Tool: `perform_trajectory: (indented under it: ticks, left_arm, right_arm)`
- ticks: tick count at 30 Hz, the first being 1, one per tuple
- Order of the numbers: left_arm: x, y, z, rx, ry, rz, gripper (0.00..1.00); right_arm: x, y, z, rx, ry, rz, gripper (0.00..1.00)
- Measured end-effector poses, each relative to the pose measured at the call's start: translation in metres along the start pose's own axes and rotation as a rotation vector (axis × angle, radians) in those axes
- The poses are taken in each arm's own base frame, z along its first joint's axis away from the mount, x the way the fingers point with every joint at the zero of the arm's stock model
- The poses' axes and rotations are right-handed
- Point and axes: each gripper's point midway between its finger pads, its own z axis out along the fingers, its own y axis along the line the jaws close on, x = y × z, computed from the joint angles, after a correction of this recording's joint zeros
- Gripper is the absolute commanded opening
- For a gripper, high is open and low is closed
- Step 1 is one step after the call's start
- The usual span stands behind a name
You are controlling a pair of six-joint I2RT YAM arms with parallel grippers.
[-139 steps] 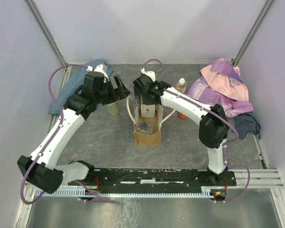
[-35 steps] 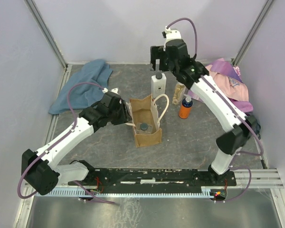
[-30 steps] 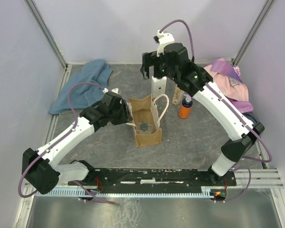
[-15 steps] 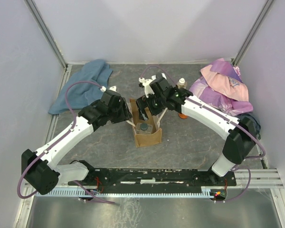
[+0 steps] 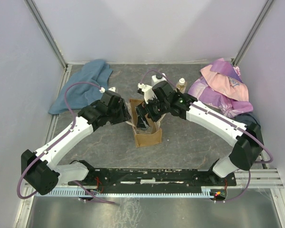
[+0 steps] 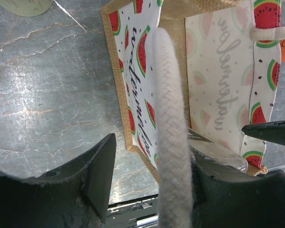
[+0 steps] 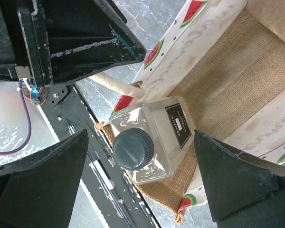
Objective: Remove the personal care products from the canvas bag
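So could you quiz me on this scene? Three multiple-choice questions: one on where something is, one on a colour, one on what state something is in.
1. Where is the clear bottle with the dark cap?
A. on the pink cloth
B. inside the canvas bag
C. standing on the table beside the bag

2. What colour is the cloth in the far left corner?
A. blue
B. yellow
C. green

3. How does the right gripper stand?
A. shut on a handle
B. shut on the bottle
C. wide open over the bottle

Answers: 1 B, the bag's printed walls and woven floor surround the bottle. 2 A, it is plainly blue in the overhead view. 3 C, both fingers stand well apart, one on either side of the bottle.
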Motion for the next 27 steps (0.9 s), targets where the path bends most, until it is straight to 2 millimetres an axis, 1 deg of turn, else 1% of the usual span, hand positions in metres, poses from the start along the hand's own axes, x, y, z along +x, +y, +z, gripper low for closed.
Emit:
perform_trajectory:
  ticks: [4,10,16,20,23,27]
  left_arm:
    - [0.001,0.0,0.0,-0.002,0.002,-0.002,0.57]
    - [0.001,0.001,0.001,-0.005,0.007,-0.002,0.57]
    - [0.003,0.002,0.004,-0.013,0.015,-0.003,0.57]
    - [0.003,0.002,0.004,-0.014,0.016,-0.003,0.57]
    - [0.003,0.002,0.004,-0.017,0.019,-0.003,0.57]
    - [0.004,0.002,0.006,-0.019,0.022,-0.003,0.57]
  right_arm:
    - [0.006,0.001,0.0,-0.004,0.007,-0.016,1.0]
    - [0.026,-0.006,0.007,0.011,0.058,-0.022,1.0]
    - [0.036,-0.01,0.015,0.021,0.092,-0.027,0.96]
    - [0.038,-0.01,0.02,0.04,0.097,-0.051,0.89]
    - [0.04,-0.008,0.022,0.06,0.098,-0.073,0.78]
    - [0.041,-0.008,0.024,0.104,0.096,-0.104,0.68]
